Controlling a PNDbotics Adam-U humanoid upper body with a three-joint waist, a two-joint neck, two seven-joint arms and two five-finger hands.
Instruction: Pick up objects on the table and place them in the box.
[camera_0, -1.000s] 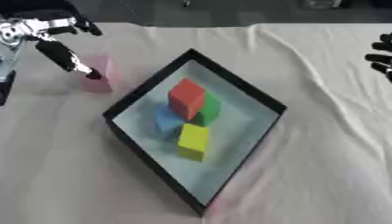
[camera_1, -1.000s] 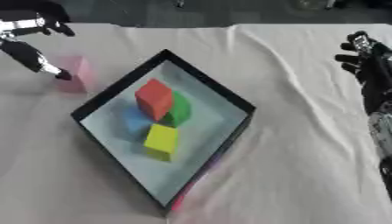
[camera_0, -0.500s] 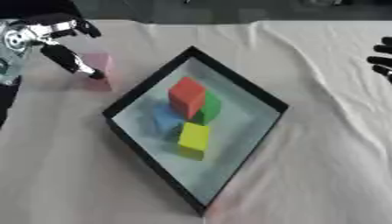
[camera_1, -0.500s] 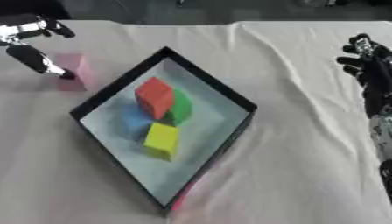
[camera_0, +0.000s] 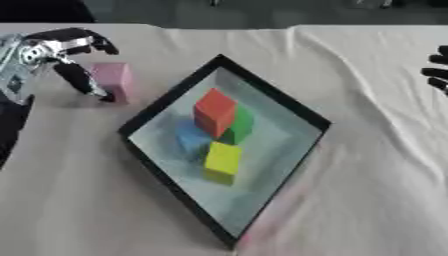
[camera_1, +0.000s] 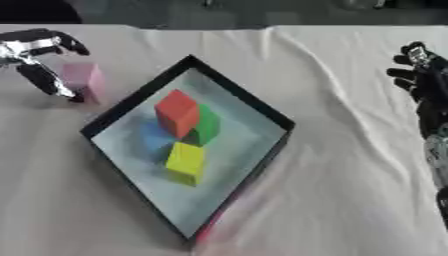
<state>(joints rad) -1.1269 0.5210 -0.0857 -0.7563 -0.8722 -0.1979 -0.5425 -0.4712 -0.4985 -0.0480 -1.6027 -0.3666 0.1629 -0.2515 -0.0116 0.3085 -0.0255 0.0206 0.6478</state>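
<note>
A pink block lies on the white cloth just left of the black box. My left hand hovers at the block. Its thumb runs down along the block's left side and its fingers arch above the far edge, apart from it. Inside the box a red block rests on a green one. A blue block and a yellow block lie beside them. My right hand stays open at the right edge, fingers spread, holding nothing.
The white cloth covers the whole table, with folds running from the far side toward the right. A dark strip of floor shows beyond the far edge. My left forearm stands at the left border.
</note>
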